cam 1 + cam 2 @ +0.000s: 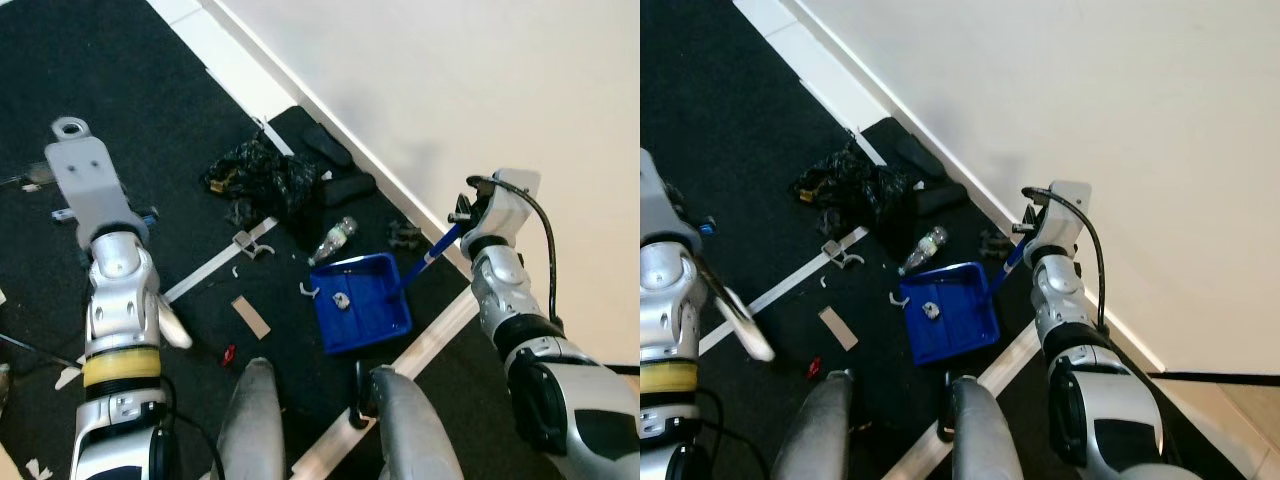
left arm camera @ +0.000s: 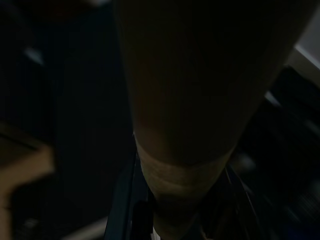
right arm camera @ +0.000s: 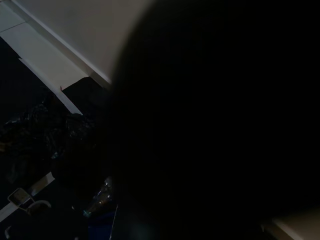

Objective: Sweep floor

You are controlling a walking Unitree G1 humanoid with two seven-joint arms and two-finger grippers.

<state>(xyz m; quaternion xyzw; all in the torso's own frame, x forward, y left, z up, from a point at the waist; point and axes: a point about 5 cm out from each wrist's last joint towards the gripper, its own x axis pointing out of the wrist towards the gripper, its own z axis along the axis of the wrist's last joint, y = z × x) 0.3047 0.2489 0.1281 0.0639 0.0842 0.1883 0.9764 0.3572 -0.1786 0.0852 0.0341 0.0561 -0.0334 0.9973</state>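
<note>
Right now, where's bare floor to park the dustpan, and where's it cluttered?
Free: the black floor between the wall and the black slippers, and the dark patch right of the blue dustpan. Crowded: the black bag heap, plastic bottle, white scraps and cardboard piece left of the pan.

The floor (image 1: 150,120) is black, crossed by pale strips, and meets a white wall. A blue dustpan (image 1: 360,300) lies flat on it, just beside the right tool (image 1: 462,212), with a small scrap inside. Farther from that tool, a clear bottle (image 1: 334,239) lies on its side, touching the pan's rim. Beyond it sits a crumpled black bag (image 1: 265,185). A cardboard piece (image 1: 251,316) and a red bit (image 1: 229,353) lie near the left tool's side.
</note>
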